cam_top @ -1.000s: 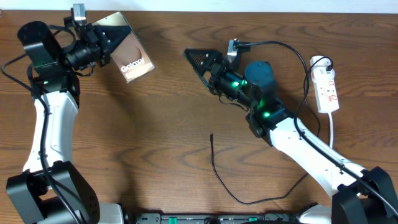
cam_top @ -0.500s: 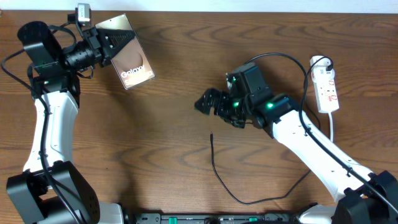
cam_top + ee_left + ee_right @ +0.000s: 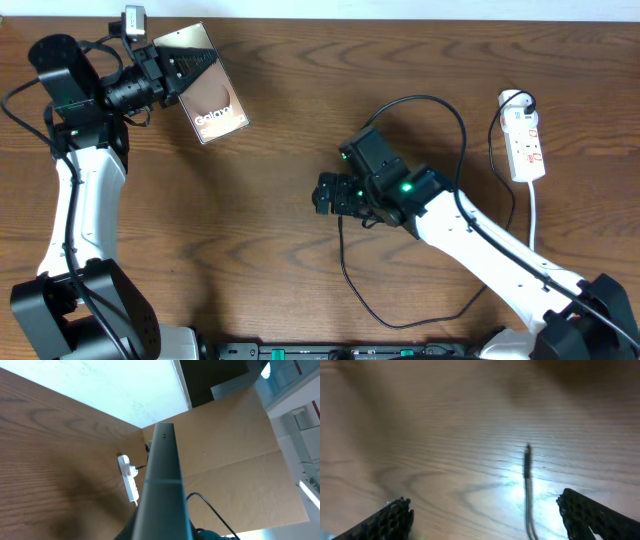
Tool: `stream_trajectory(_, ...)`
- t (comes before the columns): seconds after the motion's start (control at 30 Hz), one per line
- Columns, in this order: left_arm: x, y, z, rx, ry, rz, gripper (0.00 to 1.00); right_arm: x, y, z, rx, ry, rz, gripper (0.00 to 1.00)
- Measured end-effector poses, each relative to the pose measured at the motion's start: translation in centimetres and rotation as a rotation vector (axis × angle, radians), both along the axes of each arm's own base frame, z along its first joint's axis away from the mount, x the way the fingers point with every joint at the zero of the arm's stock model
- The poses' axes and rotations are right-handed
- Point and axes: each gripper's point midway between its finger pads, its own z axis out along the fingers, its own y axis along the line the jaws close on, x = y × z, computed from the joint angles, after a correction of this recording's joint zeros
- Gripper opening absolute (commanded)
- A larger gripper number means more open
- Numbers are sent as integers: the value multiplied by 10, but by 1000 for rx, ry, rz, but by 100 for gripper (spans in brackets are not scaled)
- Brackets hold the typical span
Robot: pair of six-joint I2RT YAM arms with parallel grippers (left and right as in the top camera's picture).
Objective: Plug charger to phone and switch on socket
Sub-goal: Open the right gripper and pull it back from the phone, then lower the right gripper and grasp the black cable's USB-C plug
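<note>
From above, the left gripper (image 3: pixel 180 68) at the upper left of the frame is pinching the phone (image 3: pixel 214 102) by one end and holds it tilted above the bench (image 3: pixel 250 230), probably so that its port is offered to the plug. At mid-frame the right gripper (image 3: pixel 330 193) hangs with its jaws spread just above the tip of the charger (image 3: pixel 345 268), whose black cable curls toward the lower edge; this looks like a reach for the plug. The power strip (image 3: pixel 527 140) lies at the right edge, well apart, with a white plug seated in its upper end; no box or tray is in view. The left wrist view shows the phone (image 3: pixel 162 490) edge-on up the middle, with the strip (image 3: pixel 129 477) small beyond it. The right wrist view shows both fingertips (image 3: pixel 395 517) wide at the lower corners and the plug tip (image 3: pixel 527 462) lying on the wood between them, not yet touched.
</note>
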Motion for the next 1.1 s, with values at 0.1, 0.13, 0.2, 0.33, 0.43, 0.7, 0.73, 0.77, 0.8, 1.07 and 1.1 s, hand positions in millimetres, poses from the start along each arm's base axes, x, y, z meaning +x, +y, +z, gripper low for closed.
stream_trajectory(0.1,0,0,0,0,0,0,7,-1,-4,-30,-72,61,-20,88)
stream_trajectory(0.13,0,0,0,0,-1,0,7,-2,-5,-41,-94,83,-22,88)
stream_trajectory(0.2,0,0,0,0,-1,0,7,-7,-5,-60,-135,121,-16,88)
stream_trajectory(0.33,0,0,0,0,0,0,7,-14,-4,-76,-174,156,0,86)
stream_trajectory(0.43,0,0,0,0,-1,0,7,-18,-1,-78,-182,159,12,81)
stream_trajectory(0.7,0,0,0,2,-4,0,7,-22,-1,-93,-220,180,19,69)
stream_trajectory(0.73,0,0,0,2,-4,0,7,-23,-2,-96,-225,186,18,68)
stream_trajectory(0.77,0,0,0,2,-4,0,7,-23,-2,-99,-231,193,17,67)
stream_trajectory(0.8,0,0,0,3,-6,0,7,-24,-2,-100,-234,196,18,67)
stream_trajectory(1.07,0,0,0,4,-8,0,7,-23,-3,-100,-234,196,9,58)
stream_trajectory(1.1,0,0,0,5,-10,0,7,-23,-3,-100,-234,197,7,54)
